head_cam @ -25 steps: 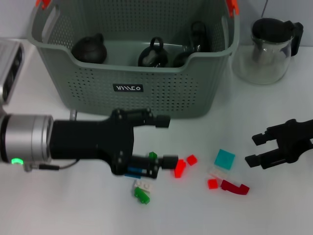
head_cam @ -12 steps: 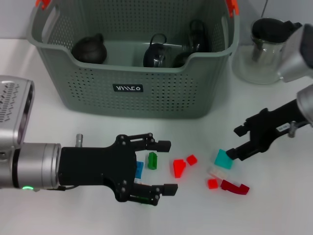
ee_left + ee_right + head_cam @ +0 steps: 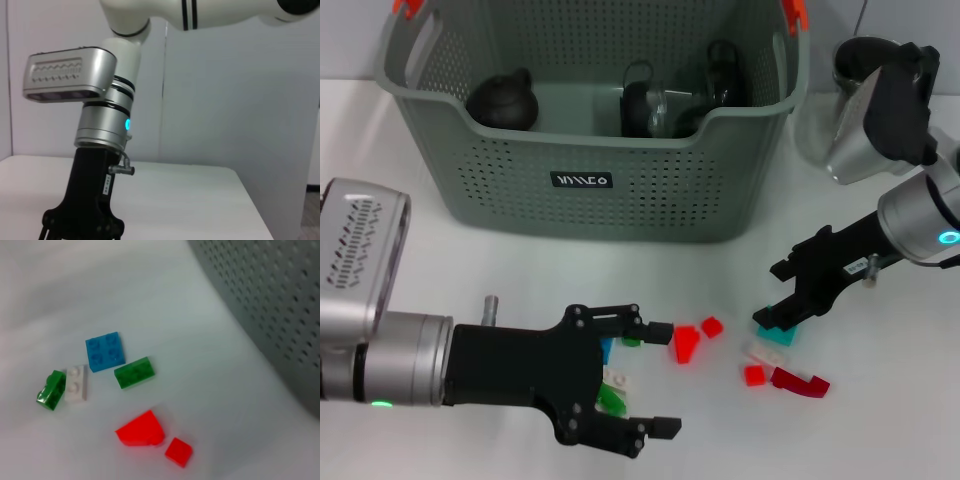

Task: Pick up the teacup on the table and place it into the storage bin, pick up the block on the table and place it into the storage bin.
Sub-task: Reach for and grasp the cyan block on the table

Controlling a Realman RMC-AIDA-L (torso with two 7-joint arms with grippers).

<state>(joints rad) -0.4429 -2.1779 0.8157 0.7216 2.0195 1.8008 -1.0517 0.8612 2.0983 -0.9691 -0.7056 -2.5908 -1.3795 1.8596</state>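
Compared with half a second earlier, the left gripper has dropped lower toward the near edge of the white table, its black fingers spread wide and holding nothing; the right gripper has advanced toward the block cluster, jaws apart, and now stands over the teal square block, partly covering it. Whether it touches that block cannot be told. The grey-green perforated plastic storage bin lies beyond both grippers, with its black-and-white label facing the robot and orange clips at the rim. Inside it rest a dark round teapot and dark-handled glass teacups; no cup is seen on the table. Between the left gripper's fingers lie a small white studded block and a glossy green block; just past its upper fingertip sit a red wedge block and a small red cube. Below the right gripper lie a clear block, a small red square block and a dark red curved block. The right wrist view alone shows the blue four-stud flat block whole, plus a second green sloped block, both largely hidden under the left gripper in the head view. The left wrist view shows the right arm with its silver wrist and black gripper, the white table top and the wall. A glass pitcher with black lid stands behind the right arm.
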